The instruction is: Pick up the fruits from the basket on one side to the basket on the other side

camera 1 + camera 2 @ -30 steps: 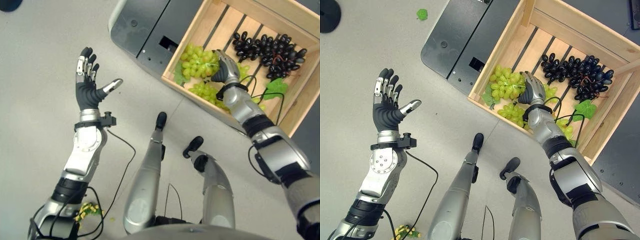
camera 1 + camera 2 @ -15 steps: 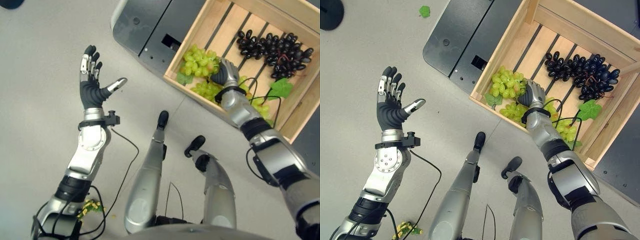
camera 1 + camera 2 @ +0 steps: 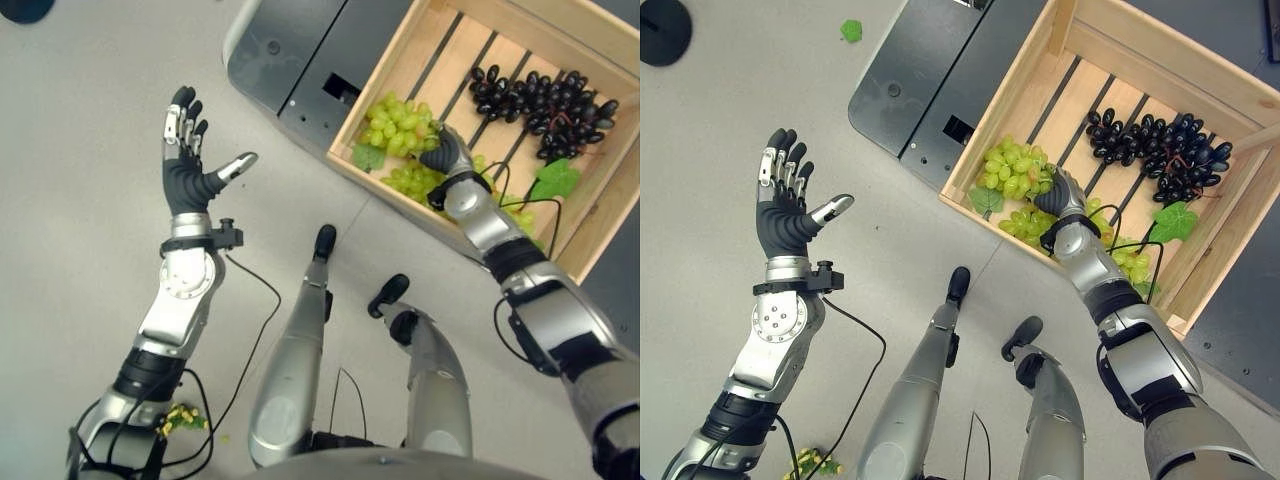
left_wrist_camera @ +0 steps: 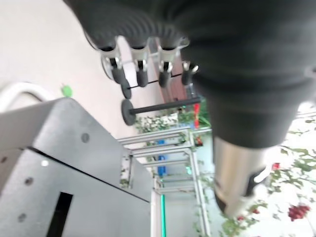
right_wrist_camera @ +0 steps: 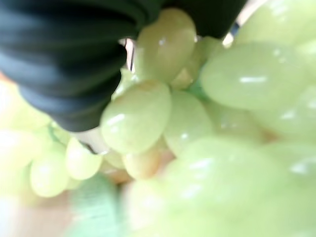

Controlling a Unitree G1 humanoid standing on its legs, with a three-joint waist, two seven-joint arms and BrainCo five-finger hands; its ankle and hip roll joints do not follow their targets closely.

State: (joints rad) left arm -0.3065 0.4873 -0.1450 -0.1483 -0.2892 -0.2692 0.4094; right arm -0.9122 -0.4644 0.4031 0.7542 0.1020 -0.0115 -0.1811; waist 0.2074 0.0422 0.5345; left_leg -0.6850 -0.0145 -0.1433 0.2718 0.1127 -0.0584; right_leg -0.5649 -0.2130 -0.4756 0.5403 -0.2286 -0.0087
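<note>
In the left eye view the crate (image 3: 400, 60) sits on the grey table at the far right, holding green grapes (image 3: 398, 125) toward its near-left corner and a bunch of black grapes (image 3: 540, 98) lying across the slats farther right. The right hand (image 3: 447, 152) is down among the green grapes, against the right edge of the upper cluster with a second green cluster just nearer; its fingers are buried in the fruit, so I cannot tell whether they have closed. The left hand (image 3: 186, 170) is raised well to the left over bare floor, fingers straight and thumb spread, holding nothing. The right eye view gives the same layout: the right arm is plainly the nearer one to the fruit, and the black bunch runs left to right beyond it, with a leaf (image 3: 1172, 221) at its near side. The left wrist view looks past released fingers (image 4: 140, 69) toward a grey cabinet (image 4: 74, 163). The right wrist view shows green grapes pressed right against the dark cover, so contact looks made, though any grip stays hidden.
</note>
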